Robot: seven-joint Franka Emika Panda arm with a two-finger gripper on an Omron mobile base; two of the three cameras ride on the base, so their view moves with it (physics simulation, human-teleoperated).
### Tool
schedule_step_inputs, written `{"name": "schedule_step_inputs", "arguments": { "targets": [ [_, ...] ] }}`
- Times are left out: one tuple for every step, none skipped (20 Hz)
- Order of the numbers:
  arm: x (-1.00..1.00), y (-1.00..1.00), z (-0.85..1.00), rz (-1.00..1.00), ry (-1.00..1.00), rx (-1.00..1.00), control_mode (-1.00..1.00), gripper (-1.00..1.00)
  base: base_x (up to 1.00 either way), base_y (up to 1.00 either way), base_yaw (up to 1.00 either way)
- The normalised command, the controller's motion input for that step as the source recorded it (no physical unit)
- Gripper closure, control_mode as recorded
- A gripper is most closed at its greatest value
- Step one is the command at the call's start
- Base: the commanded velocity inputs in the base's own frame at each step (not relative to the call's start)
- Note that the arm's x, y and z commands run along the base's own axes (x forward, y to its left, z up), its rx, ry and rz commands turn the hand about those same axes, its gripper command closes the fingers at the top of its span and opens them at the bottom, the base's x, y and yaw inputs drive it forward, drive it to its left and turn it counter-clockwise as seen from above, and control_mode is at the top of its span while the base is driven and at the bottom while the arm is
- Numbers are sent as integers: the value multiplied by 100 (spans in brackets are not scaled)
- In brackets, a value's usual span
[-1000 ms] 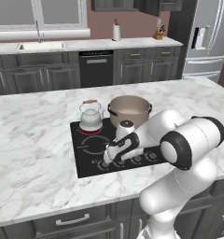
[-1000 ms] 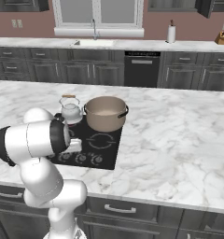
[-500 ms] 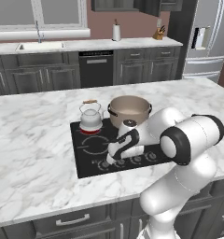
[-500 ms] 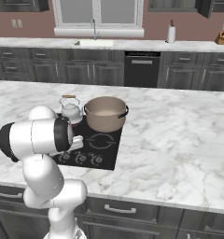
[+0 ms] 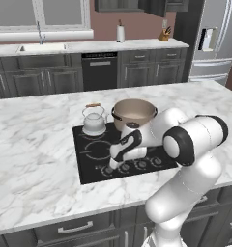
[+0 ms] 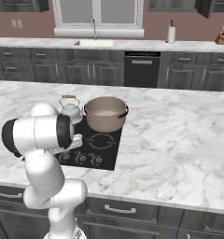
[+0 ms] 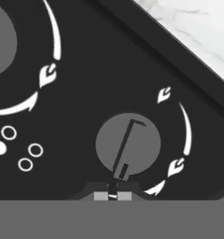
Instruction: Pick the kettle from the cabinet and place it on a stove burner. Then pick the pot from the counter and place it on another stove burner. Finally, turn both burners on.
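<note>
Jaws of the gripper [image 5: 113,163] are closed around a knob [image 7: 128,144] at the cooktop's [image 5: 89,171] front edge; kettle [image 5: 94,120] and pot [image 5: 134,114] sit on rear burners, so knob-turning is under way.

no readable text, flame symbols and dot marks on black cooktop [image 7: 86,70]

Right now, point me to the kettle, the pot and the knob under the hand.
kettle [image 5: 94,123], left base view, on its rounded body.
pot [image 6: 106,119], right base view, on its outer side wall.
knob [image 7: 128,144], hand view, on its round grey face.
</note>
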Motion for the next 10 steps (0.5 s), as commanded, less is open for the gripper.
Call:
{"name": "schedule_step_inputs", "arguments": {
  "targets": [
    [0, 3, -7, 14, 0, 0, -100, 100, 0, 0, 0],
    [0, 3, -7, 14, 0, 0, -100, 100, 0, 0, 0],
    [0, 1, -7, 14, 0, 0, -100, 100, 0, 0, 0],
    [0, 1, -3, 14, 0, 0, -100, 100, 0, 0, 0],
    [0, 2, -1, 14, 0, 0, -100, 100, 0, 0, 0],
    [0, 4, -1, 13, 0, 0, -100, 100, 0, 0, 0],
    [0, 8, -4, 13, 0, 0, -100, 100, 0, 0, 0],
    [0, 6, -4, 13, 0, 0, -100, 100, 0, 0, 0],
    [0, 0, -1, 11, -1, 0, -100, 100, 0, 0, 0],
    [0, 0, 0, 9, -4, 0, -100, 100, 0, 0, 0]
  ]
}}
